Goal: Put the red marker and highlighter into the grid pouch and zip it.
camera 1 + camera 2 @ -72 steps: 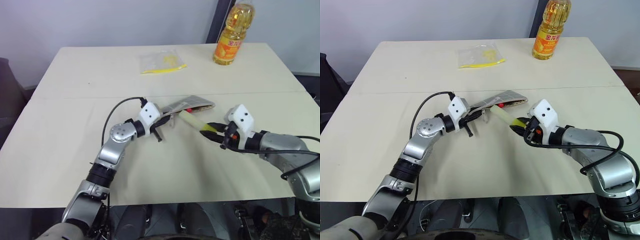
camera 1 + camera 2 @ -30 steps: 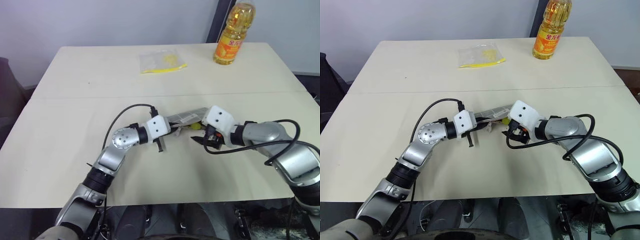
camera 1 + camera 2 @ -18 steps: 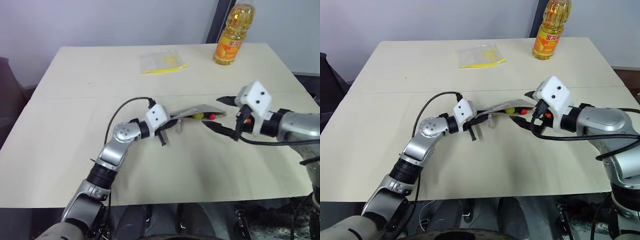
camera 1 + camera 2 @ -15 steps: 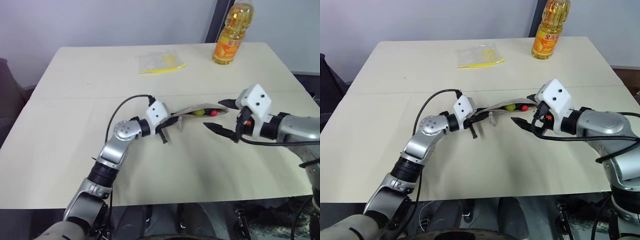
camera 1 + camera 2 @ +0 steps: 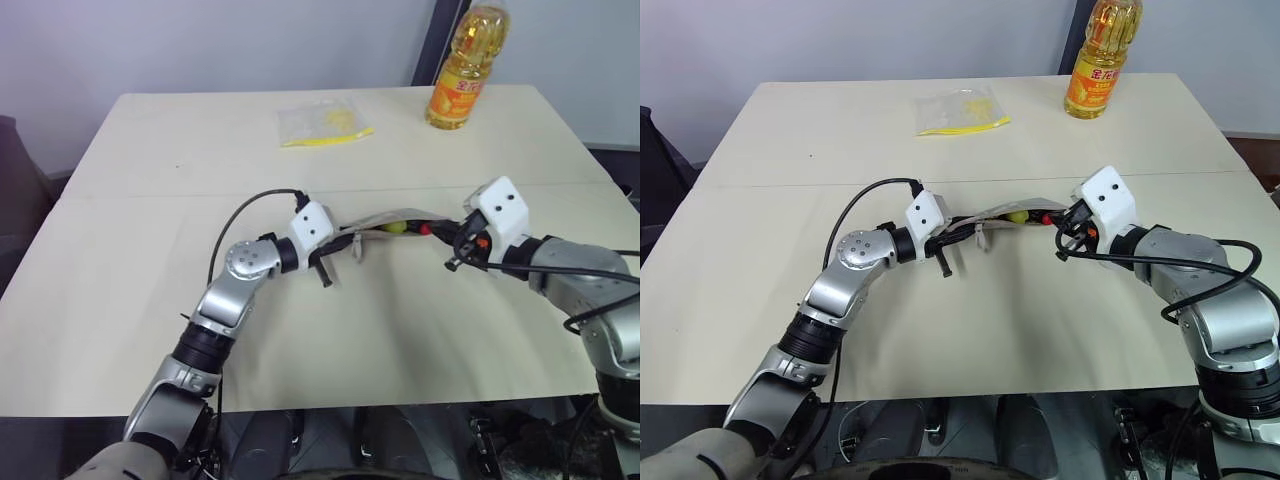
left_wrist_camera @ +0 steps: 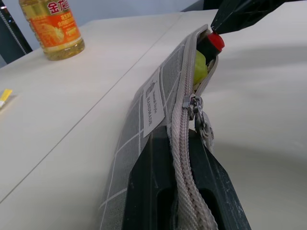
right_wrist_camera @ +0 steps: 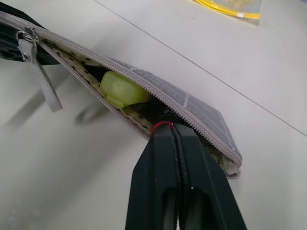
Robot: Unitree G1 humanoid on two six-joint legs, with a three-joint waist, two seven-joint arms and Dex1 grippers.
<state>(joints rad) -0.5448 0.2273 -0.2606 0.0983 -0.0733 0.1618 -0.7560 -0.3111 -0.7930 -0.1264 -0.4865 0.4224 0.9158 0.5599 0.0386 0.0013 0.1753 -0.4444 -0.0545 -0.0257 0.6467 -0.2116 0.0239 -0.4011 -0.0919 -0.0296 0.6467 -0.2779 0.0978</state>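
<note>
The grid pouch hangs a little above the table, its mouth open toward my right arm. My left gripper is shut on the pouch's zipper edge, just behind the zipper pull. Inside the mouth sit the highlighter, its pale yellow end showing, and the red marker, whose red end pokes out. My right gripper is shut, its tips touching the marker's red end at the pouch's opening.
A clear plastic bag with yellow contents lies at the back middle of the table. An orange oil bottle stands at the back right. A black cable loops above my left forearm.
Earlier my right gripper carried the highlighter into the pouch, then drew back open. Over the last half second it shut and came back to the marker's red end.
</note>
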